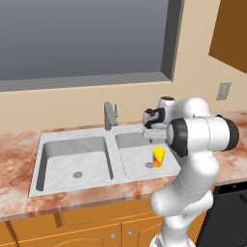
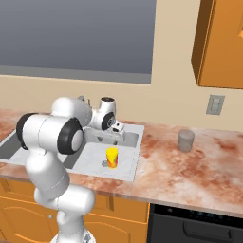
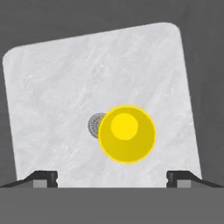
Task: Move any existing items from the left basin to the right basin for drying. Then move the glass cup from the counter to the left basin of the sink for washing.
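Left base view: a marbled reddish bench (image 1: pixel 14 154) under a beige wall and a large grey window carries the steel sink (image 1: pixel 72 135). The yellow cup (image 1: pixel 158 157) stands upright in the right basin (image 1: pixel 135 161), beside its drain. Right base view: the glass cup (image 2: pixel 186 140) stands on the bench, well apart from the sink. Hand view: the end effector (image 3: pixel 112 178) hangs over the yellow cup, spread wide, gripping nothing.

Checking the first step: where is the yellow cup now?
The yellow cup stands upright in the right basin, beside its drain, below the open gripper.
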